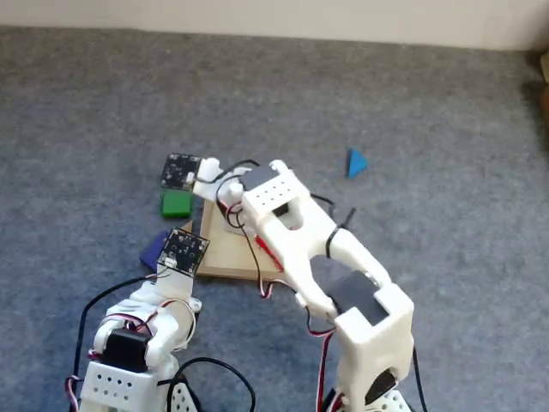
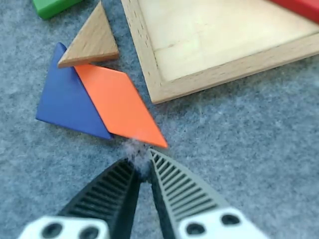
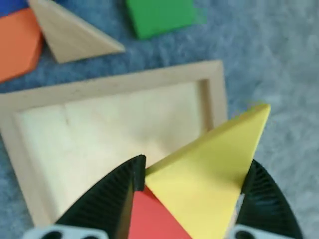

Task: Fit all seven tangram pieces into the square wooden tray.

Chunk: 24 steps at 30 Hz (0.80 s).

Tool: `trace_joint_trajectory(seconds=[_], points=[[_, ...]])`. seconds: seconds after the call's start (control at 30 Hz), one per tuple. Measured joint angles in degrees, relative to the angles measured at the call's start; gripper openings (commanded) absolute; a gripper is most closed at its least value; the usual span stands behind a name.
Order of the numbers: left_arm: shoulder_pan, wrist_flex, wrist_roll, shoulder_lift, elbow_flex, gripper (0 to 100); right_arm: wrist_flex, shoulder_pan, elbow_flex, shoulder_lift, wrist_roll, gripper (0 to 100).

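1. Your right fingers (image 3: 107, 201) are clamped on the yellow triangle (image 3: 219, 149). It hangs tilted over a corner of the tray (image 3: 99, 87), with one tip jutting past the rim and out over the surface (image 3: 279, 64).
2. That overhanging tip is your likeliest trouble. If you release as it stands, the triangle would probably perch on the rim, half in and half out.
3. The red piece (image 3: 149, 219) lies in the tray just beneath the yellow one. If you lower without shifting sideways, the yellow edge may land on the red piece and ride up instead of seating beside it.
4. The tilt matters too. A piece dropped at an angle can wedge against the tray wall.
5. Your left fingers (image 2: 112, 191) are almost together and hold nothing. Their tips sit right at the sharp corner of the orange piece (image 2: 119, 104).
6. The orange piece touches the blue triangle (image 2: 65, 102) and the wooden triangle (image 2: 92, 42). A forward nudge from the left arm would likely shove all three out of line.
7. Both arms crowd the same side of the tray, so moving them together risks a knock.
8. The green square (image 3: 159, 17) lies just outside the tray. The small blue triangle (image 1: 356, 162) lies well apart.
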Motion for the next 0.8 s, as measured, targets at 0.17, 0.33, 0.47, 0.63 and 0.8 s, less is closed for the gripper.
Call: trace_joint_trajectory(seconds=[0.17, 0.33, 0.47, 0.63, 0.8], points=[[0.0, 0.0, 0.0, 0.0, 0.0, 1, 0.0, -0.7, -0.2, 2.5, 0.0, 35.1], [0.0, 0.0, 0.0, 0.0, 0.0, 1, 0.0, -0.7, -0.2, 2.7, 0.0, 35.2], [0.0, 0.0, 0.0, 0.0, 0.0, 1, 2.2, -0.7, -0.5, 2.7, 0.0, 35.1], [0.0, 0.0, 0.0, 0.0, 0.0, 1, 3.2, -0.6, -2.3, -0.3, 0.0, 34.9], [0.0, 0.0, 0.0, 0.0, 0.0, 1, 3.5, 1.2, -2.4, -6.8, -4.6, 25.2]])
